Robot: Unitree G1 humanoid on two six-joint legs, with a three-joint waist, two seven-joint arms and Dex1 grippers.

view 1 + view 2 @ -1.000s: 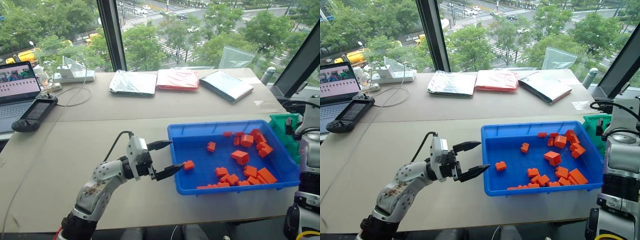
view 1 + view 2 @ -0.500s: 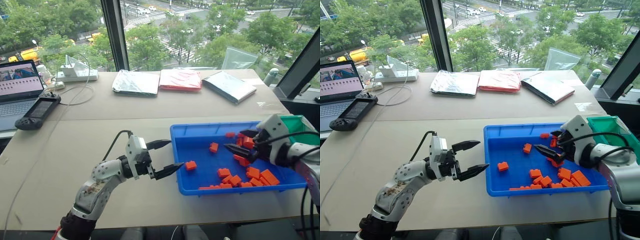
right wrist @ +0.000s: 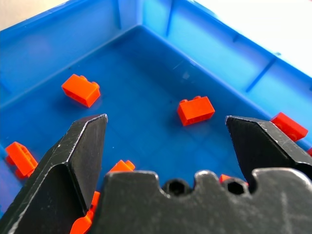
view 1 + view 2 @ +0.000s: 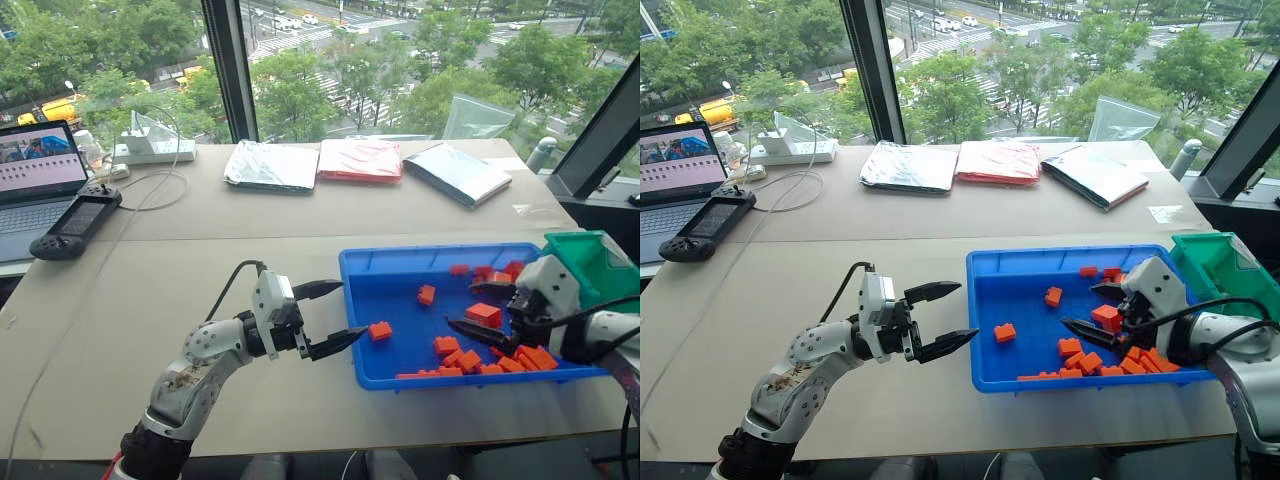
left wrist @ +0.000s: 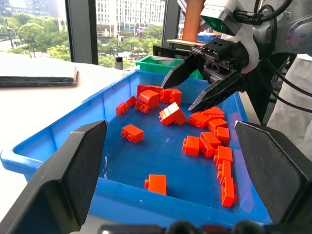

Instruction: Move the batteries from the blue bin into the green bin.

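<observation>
The tray (image 4: 360,300) sits on the worktop (image 4: 200,250) at the right, toy bricks (image 4: 484,313) scattered inside. A smaller bin (image 4: 590,262) stands just beside its right end. A laptop (image 4: 35,185) lies far left.

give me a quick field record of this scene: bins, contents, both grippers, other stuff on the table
blue bin: on the table's near right part, holds scattered orange bricks
batteries: none visible among the bricks
green bin: just beyond the blue bin's right end
left gripper: open, holding nothing, just outside the blue bin's left rim
right gripper: open, holding nothing, over the bricks inside the blue bin
far table: three flat packets, laptop, handheld controller, power strip
</observation>
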